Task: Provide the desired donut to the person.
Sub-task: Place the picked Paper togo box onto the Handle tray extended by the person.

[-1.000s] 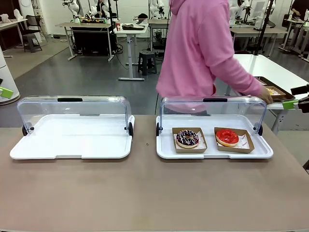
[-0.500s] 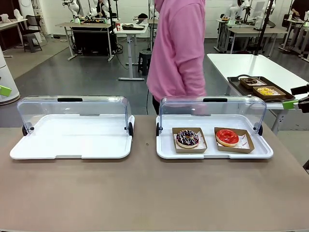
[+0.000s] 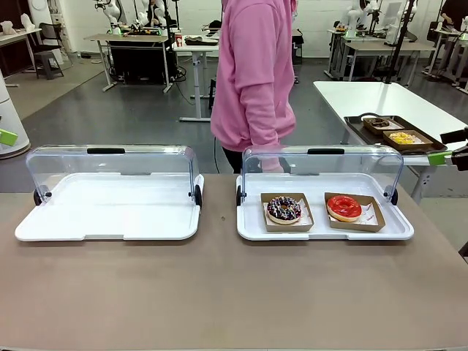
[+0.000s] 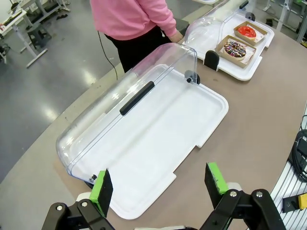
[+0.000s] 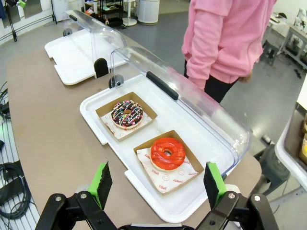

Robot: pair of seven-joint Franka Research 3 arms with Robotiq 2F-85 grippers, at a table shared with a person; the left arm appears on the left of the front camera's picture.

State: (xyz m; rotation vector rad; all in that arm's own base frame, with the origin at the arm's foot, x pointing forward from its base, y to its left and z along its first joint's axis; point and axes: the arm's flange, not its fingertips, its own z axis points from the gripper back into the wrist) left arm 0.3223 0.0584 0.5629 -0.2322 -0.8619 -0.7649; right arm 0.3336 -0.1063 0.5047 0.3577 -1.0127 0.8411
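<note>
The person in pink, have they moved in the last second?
Yes. The person has shifted toward picture left, from behind the right tray's lid to near its left end.

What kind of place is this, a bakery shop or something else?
Probably a robotics laboratory staged as a donut counter, not a real shop. Behind the person stand work tables with other robot arms, on a bare grey floor. On the near table, two display trays have clear lids.

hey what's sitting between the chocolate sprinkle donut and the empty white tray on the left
Only bare brown table, plus the raised clear lids' black end hinges, between the sprinkle donut and the empty tray. The front view shows it.
</note>
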